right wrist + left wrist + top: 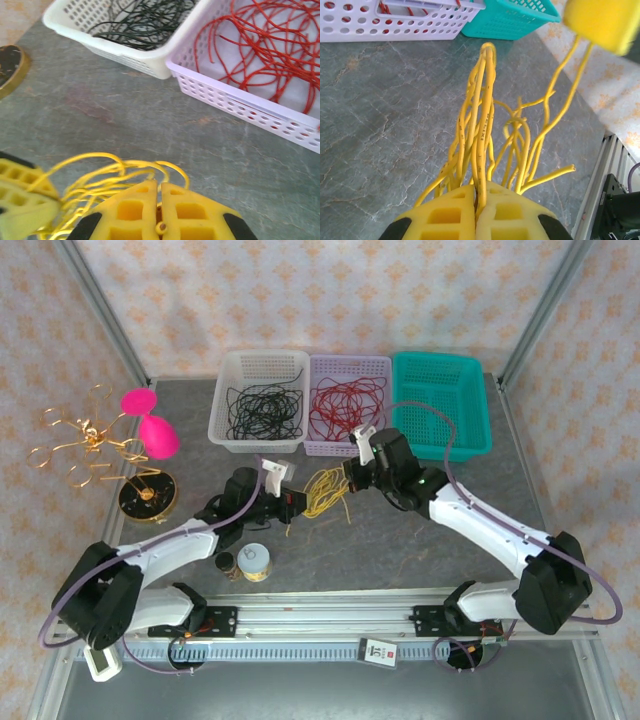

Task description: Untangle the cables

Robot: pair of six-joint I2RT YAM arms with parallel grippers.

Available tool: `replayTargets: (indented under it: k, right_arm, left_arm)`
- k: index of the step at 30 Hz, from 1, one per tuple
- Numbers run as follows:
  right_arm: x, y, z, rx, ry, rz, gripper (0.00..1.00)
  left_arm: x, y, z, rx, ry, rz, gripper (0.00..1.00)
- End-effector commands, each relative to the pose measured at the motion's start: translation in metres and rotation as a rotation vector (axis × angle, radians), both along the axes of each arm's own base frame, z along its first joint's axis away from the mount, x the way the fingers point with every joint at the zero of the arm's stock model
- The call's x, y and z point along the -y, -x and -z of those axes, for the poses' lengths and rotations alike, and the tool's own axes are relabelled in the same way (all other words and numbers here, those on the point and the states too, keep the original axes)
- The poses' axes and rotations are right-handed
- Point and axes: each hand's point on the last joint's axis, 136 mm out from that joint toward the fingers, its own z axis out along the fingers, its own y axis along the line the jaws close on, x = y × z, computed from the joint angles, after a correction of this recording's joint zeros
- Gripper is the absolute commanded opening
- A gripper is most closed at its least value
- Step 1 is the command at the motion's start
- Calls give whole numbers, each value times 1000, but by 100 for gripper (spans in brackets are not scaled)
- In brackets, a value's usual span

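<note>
The space was enclosed by walls (300, 290) papered in a pale pink pattern with orange motifs, and metal frame posts (105, 315) were set at the corners. A grey, marbled counter (420, 560) was laid beneath both pincers.

Three perforated baskets were lined up beyond the pincers, touching side by side. A white basket (225, 430) was placed beyond the left pincer (292, 502) and black cables (262, 408) were held in it. A lilac basket (330, 447) with red cables (345, 405) in it was placed between the two pincers' lines. A teal basket (470, 430) was placed beyond and to the right of the right pincer (347, 478).

The yellow cables (325, 490) were strung between the two pincers, well above the counter. The left pincer was pressed together on one end of the bundle, with the strands pinched between its yellow pads (450, 215). The right pincer was likewise pressed together, and loops of the same bundle were gripped at its tips.

Well to the left of the left pincer, a gold wire ornament (85, 440) and a pink object (150, 425) were set. Nearer than the left pincer, a small round lidded jar (255, 562) was stood.
</note>
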Motion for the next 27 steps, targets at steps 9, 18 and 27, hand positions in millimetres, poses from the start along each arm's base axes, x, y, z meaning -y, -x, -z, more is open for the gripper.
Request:
replayTargets:
  k: [9, 18, 27]
  right_arm:
    - [111, 5, 99, -96, -21, 524, 0]
    - [149, 9, 140, -218, -45, 677, 23]
    - [91, 24, -19, 34, -328, 267, 70]
  left_arm:
    - [-18, -4, -73, 158, 22, -83, 0]
    - [-14, -4, -108, 183, -25, -33, 0]
    - [7, 10, -125, 211, 49, 124, 0]
